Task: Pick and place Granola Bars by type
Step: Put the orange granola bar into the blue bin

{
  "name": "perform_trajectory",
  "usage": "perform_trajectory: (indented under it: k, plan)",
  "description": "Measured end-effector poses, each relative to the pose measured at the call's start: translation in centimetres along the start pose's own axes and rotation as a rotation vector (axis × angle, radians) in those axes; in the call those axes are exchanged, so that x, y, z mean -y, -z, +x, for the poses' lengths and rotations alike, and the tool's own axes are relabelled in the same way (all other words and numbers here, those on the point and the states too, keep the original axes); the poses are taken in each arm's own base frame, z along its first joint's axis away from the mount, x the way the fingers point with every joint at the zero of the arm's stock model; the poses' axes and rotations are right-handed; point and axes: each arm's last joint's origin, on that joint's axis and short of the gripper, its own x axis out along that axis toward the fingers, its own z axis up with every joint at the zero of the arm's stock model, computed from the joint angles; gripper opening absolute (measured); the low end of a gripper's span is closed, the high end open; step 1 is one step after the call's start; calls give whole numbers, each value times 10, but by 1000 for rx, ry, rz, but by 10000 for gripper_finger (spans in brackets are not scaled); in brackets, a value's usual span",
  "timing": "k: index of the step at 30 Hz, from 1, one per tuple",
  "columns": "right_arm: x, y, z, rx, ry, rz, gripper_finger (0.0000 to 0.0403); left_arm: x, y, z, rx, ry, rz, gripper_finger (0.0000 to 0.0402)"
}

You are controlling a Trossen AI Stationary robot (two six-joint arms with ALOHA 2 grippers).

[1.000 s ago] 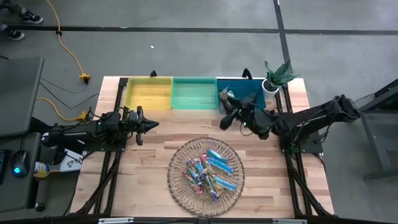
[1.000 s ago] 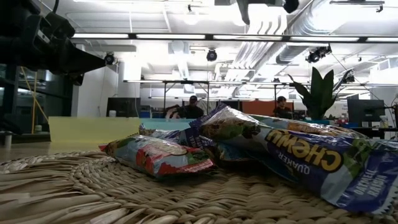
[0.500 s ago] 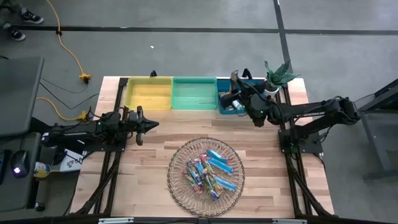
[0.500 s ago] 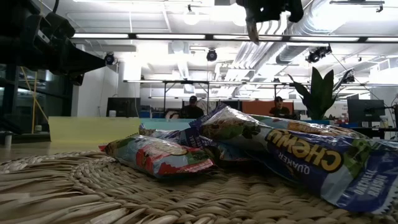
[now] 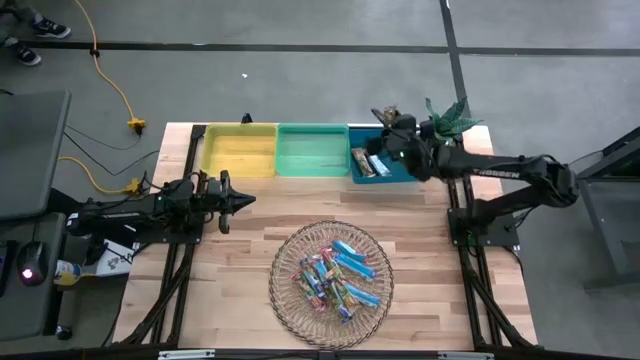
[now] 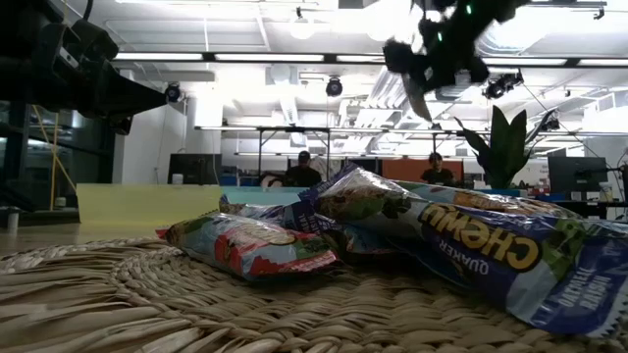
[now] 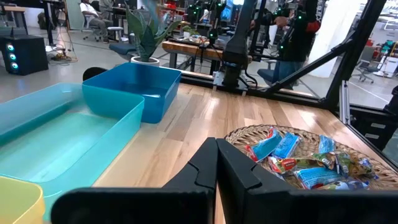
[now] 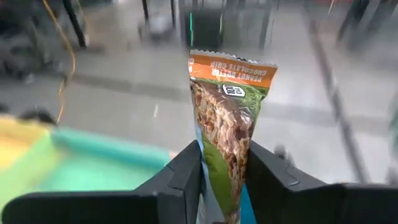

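Orange-topped granola bar (image 8: 225,124) clamped upright between the fingers of the right gripper (image 8: 224,177), lower end hidden behind those fingers; held above the far rim of the blue bin (image 5: 405,170), by the potted plant (image 5: 447,122). Two more bars (image 5: 371,163) lying inside that bin, types too small to tell. Remaining bars (image 5: 335,272) heaped in the round wicker basket (image 5: 285,305) at the near middle of the table, light blue, red and green-and-tan wrappers overlapping, the lower ones largely covered. Close up in the low view, a red-and-blue bar (image 6: 250,245) and a large Chewy wrapper (image 6: 510,250) cut off at the frame edge.

Left gripper (image 5: 243,200) fully closed on nothing, resting over the table's left side, well apart from the basket.

Pale wooden table top (image 5: 240,260), with yellow bin (image 5: 240,152), green bin (image 5: 312,150) and blue bin in a row touching along the far edge. Grey concrete floor around, a yellow cable (image 5: 112,85) trailing across it. Beyond the table, an open workshop with ceiling ducts, desks and seated people (image 6: 302,171), blurred by distance.
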Motion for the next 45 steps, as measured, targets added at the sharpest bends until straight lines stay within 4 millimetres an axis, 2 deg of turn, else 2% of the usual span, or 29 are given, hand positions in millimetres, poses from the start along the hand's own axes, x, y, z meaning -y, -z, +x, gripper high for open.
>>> perform_trajectory:
  k: [4,9,13,19,24,34,38,45]
  plan:
    - [29,2,26,-215,-8,66,96,0,0,0,0,0,0,0]
    - [50,-4,44,-302,-44,96,96,0,0,0,0,0,0,0]
    - [62,3,58,-427,-36,129,96,0,0,0,0,0,0,0]
    - [59,32,82,-632,-41,58,96,0,0,0,0,0,0,0]
    - [54,51,97,-710,-18,10,96,0,0,0,-1,0,0,0]
    - [53,64,109,-733,-8,-101,96,0,0,0,0,0,0,0]
    - [49,67,115,-724,-57,-146,96,0,0,0,-1,0,0,0]
    - [47,75,120,-739,-38,-160,96,0,0,0,-1,0,0,0]
